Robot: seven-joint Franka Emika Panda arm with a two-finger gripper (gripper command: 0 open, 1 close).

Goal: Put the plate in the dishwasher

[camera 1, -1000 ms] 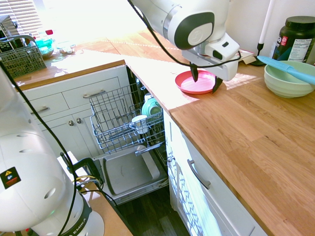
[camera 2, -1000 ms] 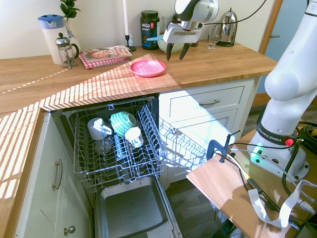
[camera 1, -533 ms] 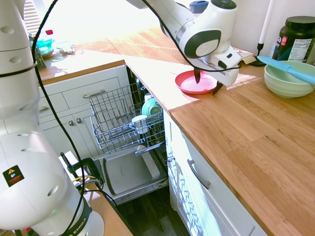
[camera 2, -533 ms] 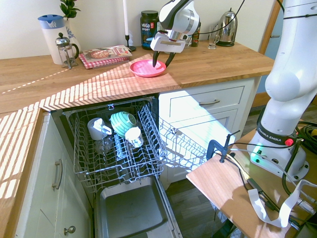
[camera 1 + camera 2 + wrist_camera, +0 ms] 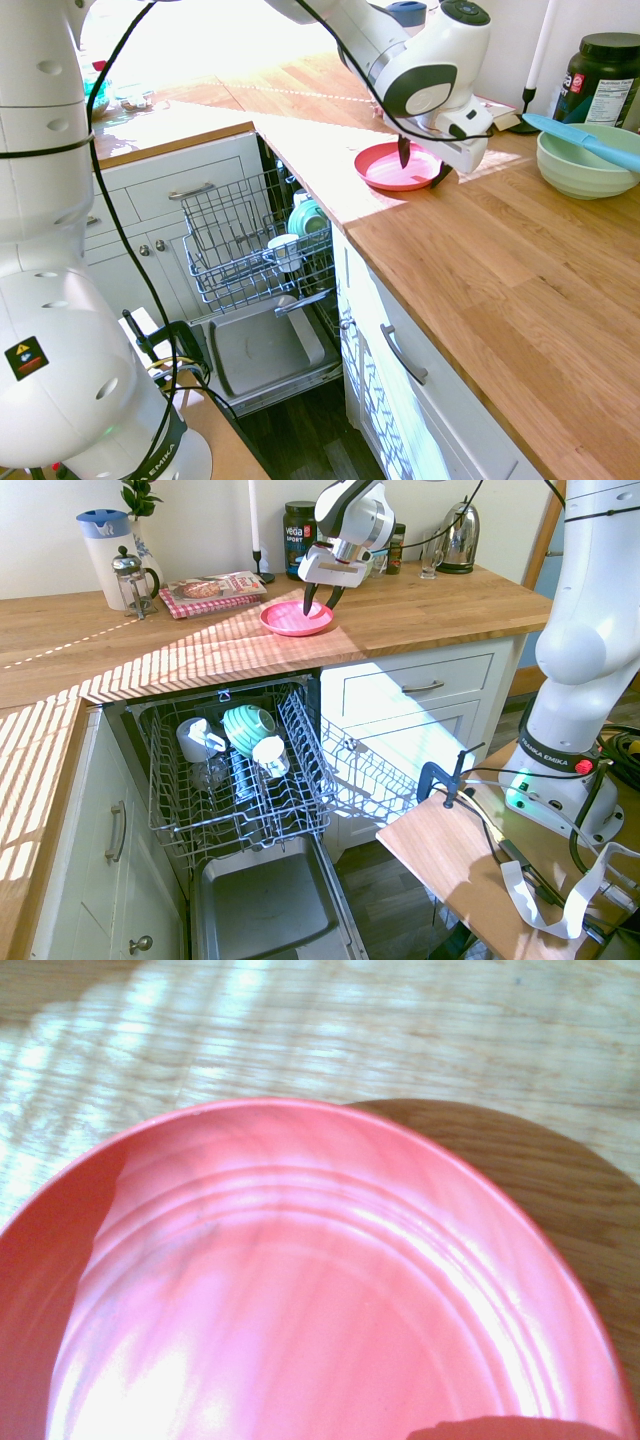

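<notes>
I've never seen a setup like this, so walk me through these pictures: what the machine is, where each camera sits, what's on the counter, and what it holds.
The white machine is a robot arm ending in a gripper with two jaws. Two pictures come from room cameras on opposite sides of it; the third, filled with pink, comes from a camera on its wrist looking down at the plate. The plate lies on the wooden counter, with a green bowl nearby. Below, the dishwasher stands open, its rack pulled out. The jaws straddle the plate's rim, one inside, one outside. Nothing is lifted yet.
</notes>
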